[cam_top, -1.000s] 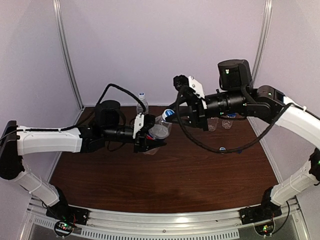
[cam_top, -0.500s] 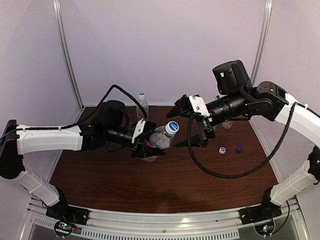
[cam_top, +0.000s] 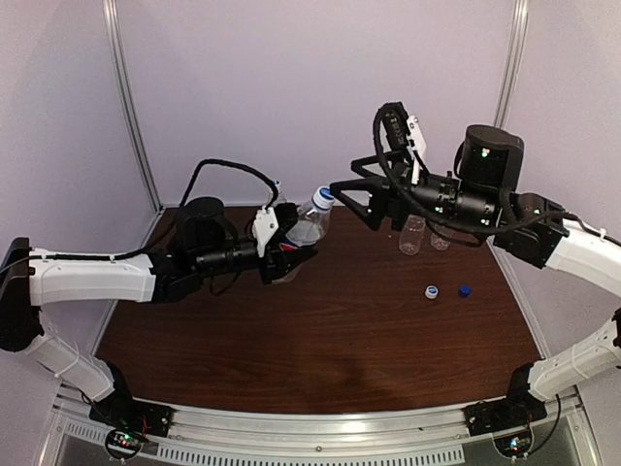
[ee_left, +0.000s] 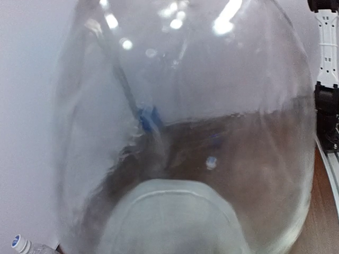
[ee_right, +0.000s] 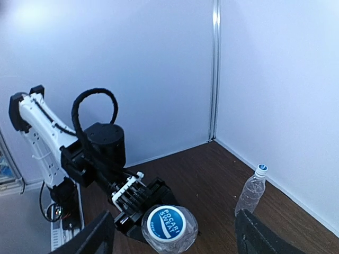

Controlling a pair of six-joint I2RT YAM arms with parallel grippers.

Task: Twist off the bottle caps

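Over the table (cam_top: 320, 340), bottle (cam_top: 303, 228): tilted, clamped by left gripper (cam_top: 287, 256)
cap (cam_top: 322, 197): on the bottle, facing right gripper (cam_top: 353, 200)
right gripper: jaws apart, just beside cap, not touching

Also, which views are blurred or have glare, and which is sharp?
Left wrist: the clear plastic bottle fills the frame, out of focus, with glare spots on top and the table warped through it. Right wrist: sharp, the print on its white round cap with a blue centre is readable. Top external: evenly lit.
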